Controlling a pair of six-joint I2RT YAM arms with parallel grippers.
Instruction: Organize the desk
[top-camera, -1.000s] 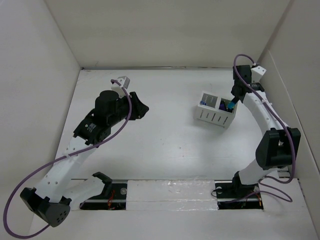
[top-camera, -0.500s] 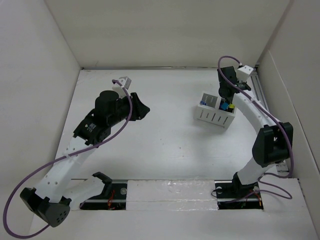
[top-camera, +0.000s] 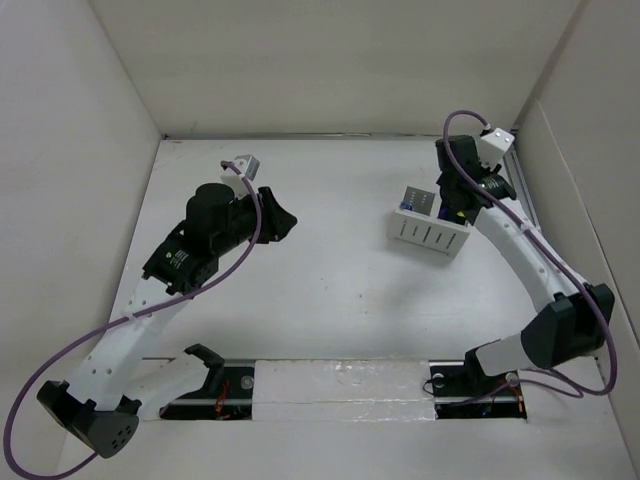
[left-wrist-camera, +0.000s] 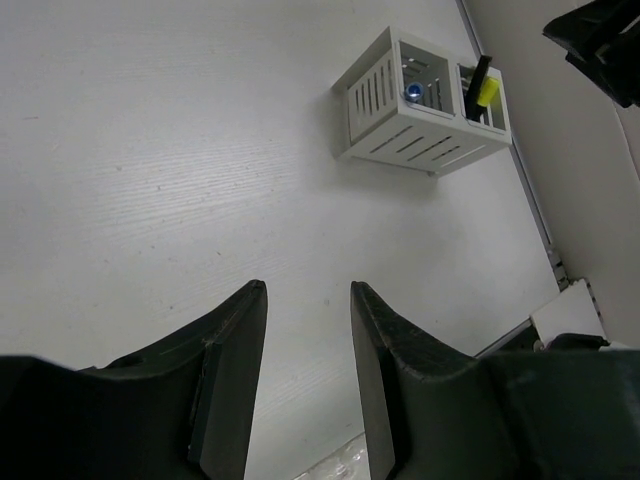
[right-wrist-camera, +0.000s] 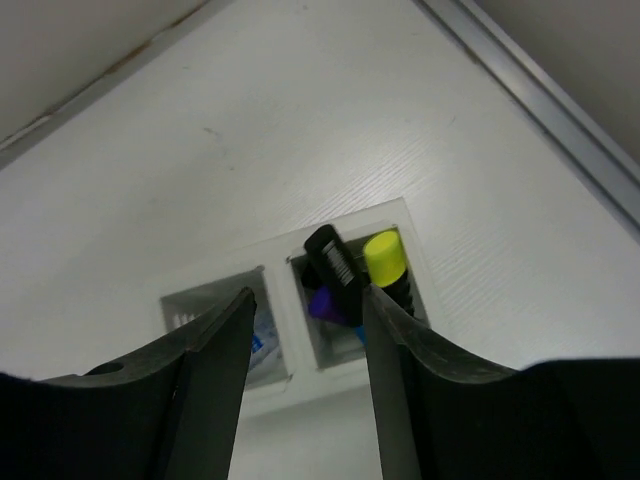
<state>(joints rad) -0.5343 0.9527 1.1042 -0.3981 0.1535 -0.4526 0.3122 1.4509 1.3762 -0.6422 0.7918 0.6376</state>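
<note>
The desk (top-camera: 330, 290) is a broad white tabletop. A small white slatted pen holder (top-camera: 430, 232) stands on it at the right, also in the left wrist view (left-wrist-camera: 420, 145) and the right wrist view (right-wrist-camera: 290, 335). It holds a black marker (right-wrist-camera: 335, 268), a yellow-capped marker (right-wrist-camera: 385, 258), a purple one (right-wrist-camera: 325, 302) and a blue-marked item (right-wrist-camera: 262, 335). My right gripper (right-wrist-camera: 305, 300) is open and empty, hovering directly above the holder (top-camera: 455, 200). My left gripper (left-wrist-camera: 305, 295) is open and empty, above bare desk at the left (top-camera: 280, 218).
White wall panels (top-camera: 340, 60) enclose the desk on the back and both sides. A metal rail (right-wrist-camera: 540, 95) runs along the right edge. Purple cables (top-camera: 60, 370) loop off both arms. Both arm bases sit at the near edge.
My right gripper has risen and drawn back from the holder's right compartment, now empty; the markers stay in the holder. The left arm has barely moved.
</note>
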